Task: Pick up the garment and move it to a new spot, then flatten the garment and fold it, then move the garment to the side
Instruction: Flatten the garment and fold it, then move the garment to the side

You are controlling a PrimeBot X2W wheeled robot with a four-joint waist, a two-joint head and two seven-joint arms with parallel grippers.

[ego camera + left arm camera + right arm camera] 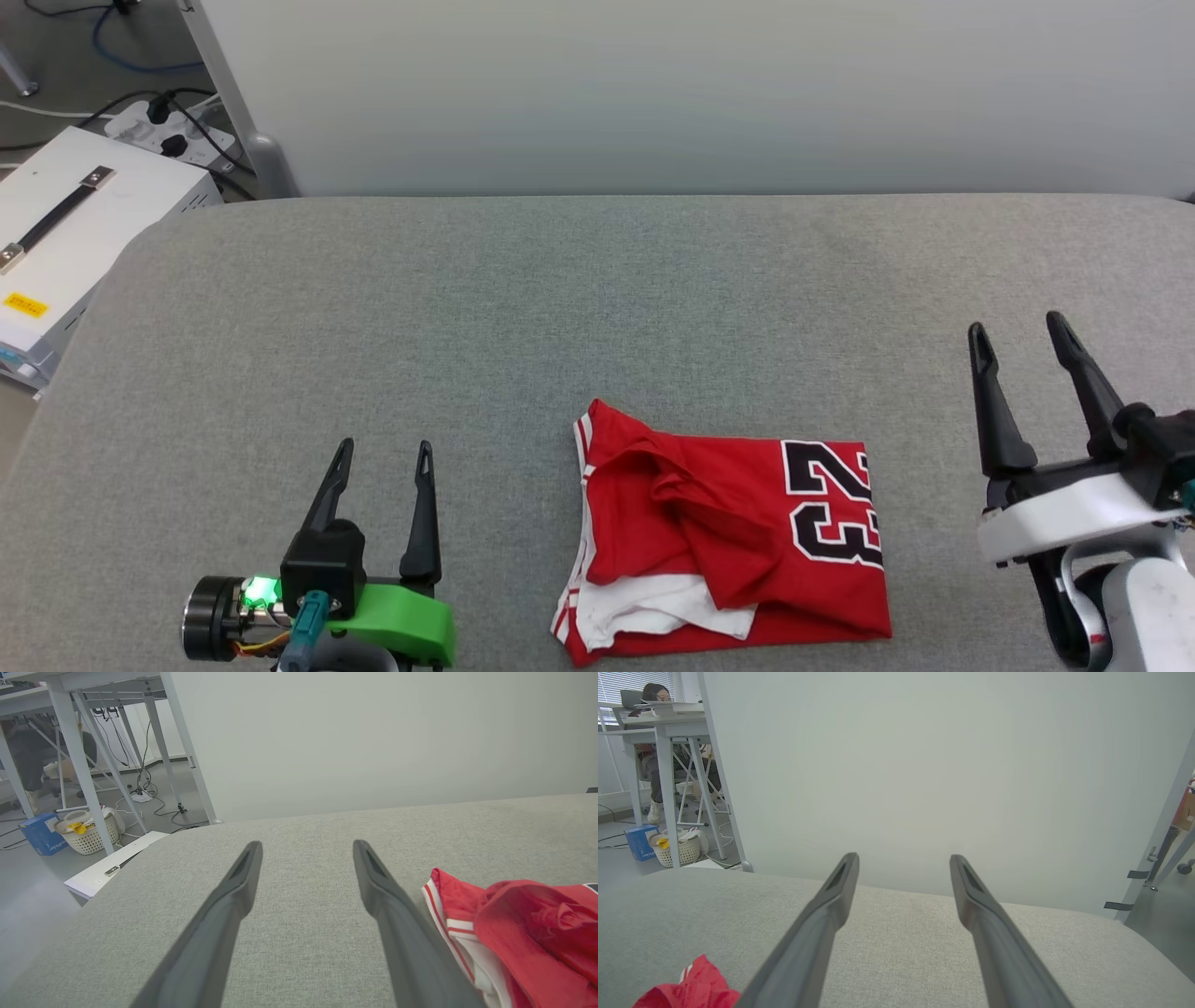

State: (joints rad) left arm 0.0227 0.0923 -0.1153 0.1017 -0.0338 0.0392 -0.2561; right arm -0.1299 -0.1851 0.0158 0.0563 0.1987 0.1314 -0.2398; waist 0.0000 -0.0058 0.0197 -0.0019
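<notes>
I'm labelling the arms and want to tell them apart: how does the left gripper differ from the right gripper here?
The left gripper sits on a bright green mount, while the right gripper sits on a white one. In the head view the left gripper's fingertips end lower, and the right gripper's reach farther up the grey table. Both have two long dark fingers, stand open and empty, and flank the red garment without touching it.
</notes>
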